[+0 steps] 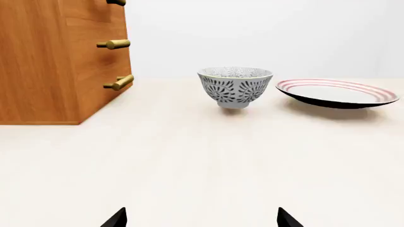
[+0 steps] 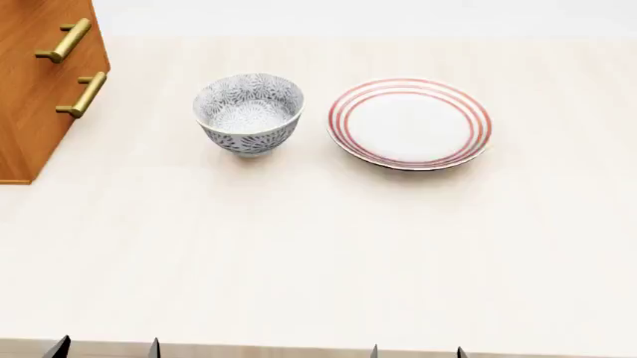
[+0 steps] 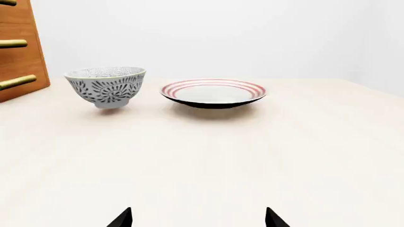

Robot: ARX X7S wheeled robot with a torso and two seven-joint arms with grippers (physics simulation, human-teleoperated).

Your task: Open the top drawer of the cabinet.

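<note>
While both arms sit low at the near edge of the table, I read the scene like this:
Cabinet: I see the cabinet (image 2: 35,89) at the far left of the table (image 2: 318,253), its front turned toward the bowl
Top drawer: I cannot make out the top drawer itself; only the tip of the highest handle (image 1: 116,2) shows at the edge of the left wrist view, above two more brass handles
Bowl: the bowl (image 2: 249,113) stands upright near the cabinet, apart from it
Plate: the plate (image 2: 410,122) with red rings lies just beside the bowl, on the side away from the cabinet
Left gripper: my left gripper (image 1: 202,220) has its fingertips spread wide, holding nothing
Right gripper: my right gripper (image 3: 198,218) is likewise spread wide and holds nothing, well apart from every object
</note>
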